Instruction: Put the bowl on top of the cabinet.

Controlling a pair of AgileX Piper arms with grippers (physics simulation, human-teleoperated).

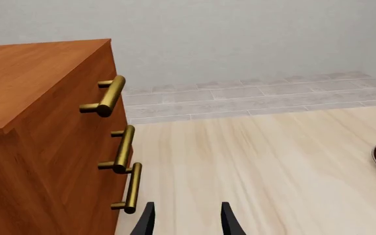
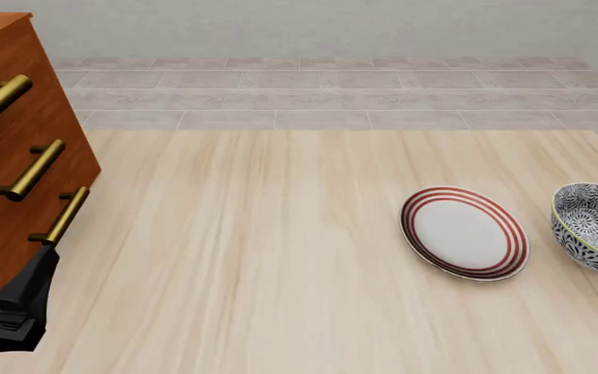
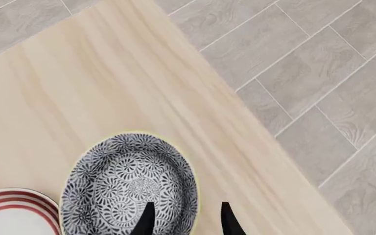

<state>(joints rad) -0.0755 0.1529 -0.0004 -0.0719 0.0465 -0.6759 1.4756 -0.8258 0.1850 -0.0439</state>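
Bowl (image 3: pixel 130 185), rigid, glazed, probably slick and breakable, sits directly beneath the spread, empty right gripper (image 3: pixel 186 219), beside the red-ringed plate (image 3: pixel 15 213); grip across its thin rim wall.

Left gripper (image 1: pixel 186 220): fingers spread with bare table (image 2: pixel 278 257) between and ahead of them. The cabinet (image 2: pixel 19 164) stands close on its left, brass handles (image 1: pixel 126 147) protruding toward the gripper's path. Right gripper (image 3: pixel 186 220): the bowl (image 3: pixel 129 186) lies directly beneath the fingertips, the plate (image 3: pixel 11 215) just beside the bowl. The table edge runs close on the gripper's right.
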